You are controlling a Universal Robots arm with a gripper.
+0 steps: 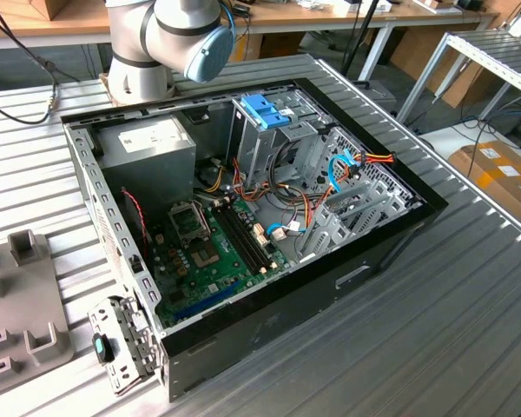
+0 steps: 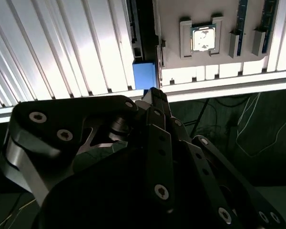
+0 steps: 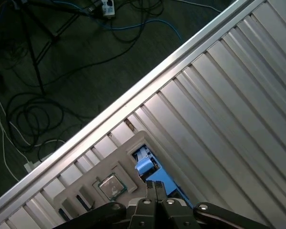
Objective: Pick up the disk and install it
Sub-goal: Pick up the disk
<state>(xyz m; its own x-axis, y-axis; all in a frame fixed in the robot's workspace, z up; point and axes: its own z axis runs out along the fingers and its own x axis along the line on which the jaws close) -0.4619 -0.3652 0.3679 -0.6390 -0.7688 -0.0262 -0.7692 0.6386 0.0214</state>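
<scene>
**Closed fingers poised over the disk at the tray's edge**

In both wrist views the gripper [image 2: 155, 94] [image 3: 155, 184] hangs above the ribbed metal table [image 2: 71, 47] [image 3: 238, 86]. Its 2 fingers [image 2: 158, 140] are pressed together, with nothing visible between them.

Just past the fingertips is the disk [image 2: 144, 75] [image 3: 157, 177], seen edge-on. A blue rail lies nearest the tips, and in the second wrist view a dark strip runs away from it. The disk stands in a slot at the side of a grey tray [image 2: 171, 24] [image 3: 86, 191]. I cannot tell whether the tips touch it.

The tray also carries 1 square chip [image 2: 203, 38] [image 3: 112, 186] and 2 memory sticks [image 2: 241, 21]. It sits near the table's edge, and beyond that edge is dark floor strewn with cables [image 3: 33, 114].

In the exterior view an open computer case [image 1: 313, 300] lies on its side on the table [image 1: 469, 330], with the arm's base [image 1: 148, 43] just behind it. Inside the case are a green board [image 1: 200, 256], a grey power box [image 1: 148, 152] and a drive cage [image 1: 252, 148] topped by a blue latch [image 1: 265, 111].
</scene>
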